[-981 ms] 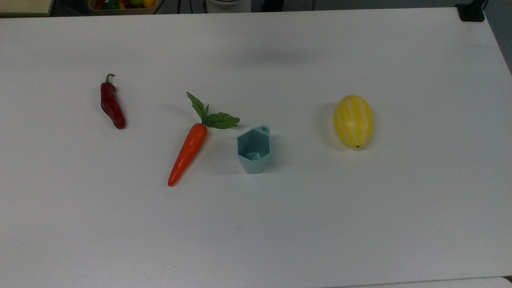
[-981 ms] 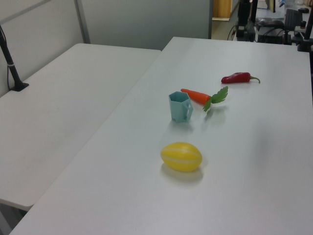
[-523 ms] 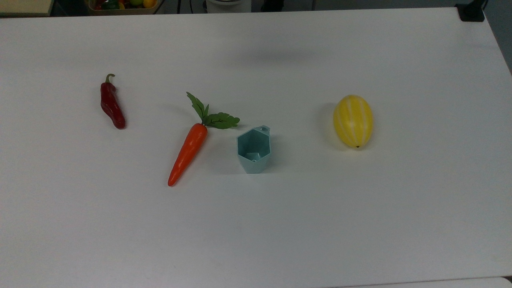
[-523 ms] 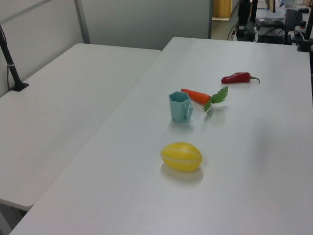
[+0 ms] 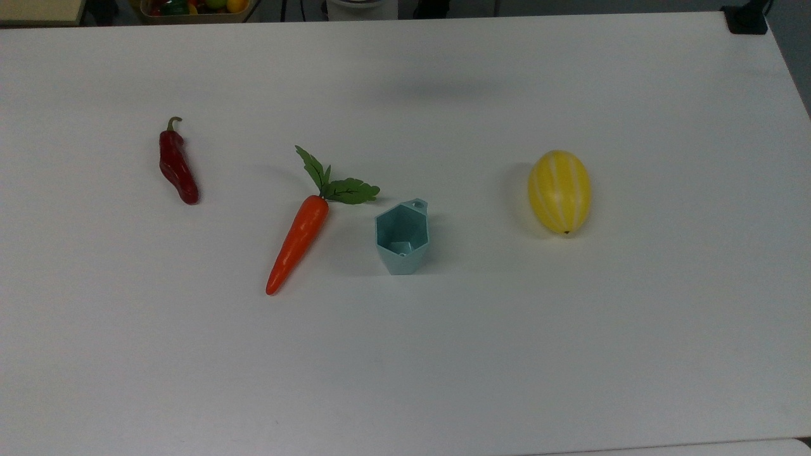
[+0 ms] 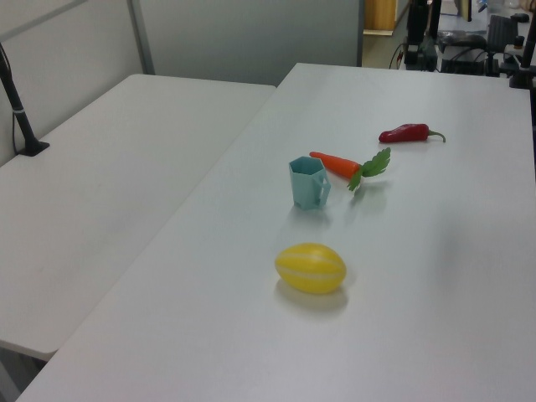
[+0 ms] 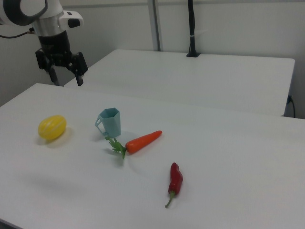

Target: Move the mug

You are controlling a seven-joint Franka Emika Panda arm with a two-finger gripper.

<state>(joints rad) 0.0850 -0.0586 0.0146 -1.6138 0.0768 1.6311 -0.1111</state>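
No readable writing or labels anywhere. Top view: mug [image 5: 402, 238] stands upright near the middle of the white table [image 5: 443, 354], open side up, small tab handle with a hole at the far rim. Carrot [image 5: 300, 239] lies just beside it on the top view's left, not touching, green leaves pointing up-frame toward the mug's rim. Red chili pepper [image 5: 177, 166] sits further to the top view's left, well apart. Yellow striped melon [image 5: 559, 190] lies on the top view's right, apart from the mug. Crate of toy produce [image 5: 193, 7] sits past the far edge of the table. Left view: mug [image 6: 308, 182] upright on the table [image 6: 435, 318], carrot [image 6: 337, 164] just behind it, chili [image 6: 407, 132] beyond that, melon [image 6: 311, 268] nearer the camera; a second table [image 6: 100, 193] butts up on the left view's left. Right view: arm [image 7: 45, 19] hangs above the far corner of the table [image 7: 228, 191] on the right view's left, wrist pointing straight down. Gripper [image 7: 66, 75] is up in the air with fingers spread apart, holding nothing, touching nothing, well apart from the mug [image 7: 110, 122]. Melon [image 7: 52, 127] is to the right view's left of the mug, carrot [image 7: 142, 141] just to its right, chili [image 7: 175, 181] nearer the camera.
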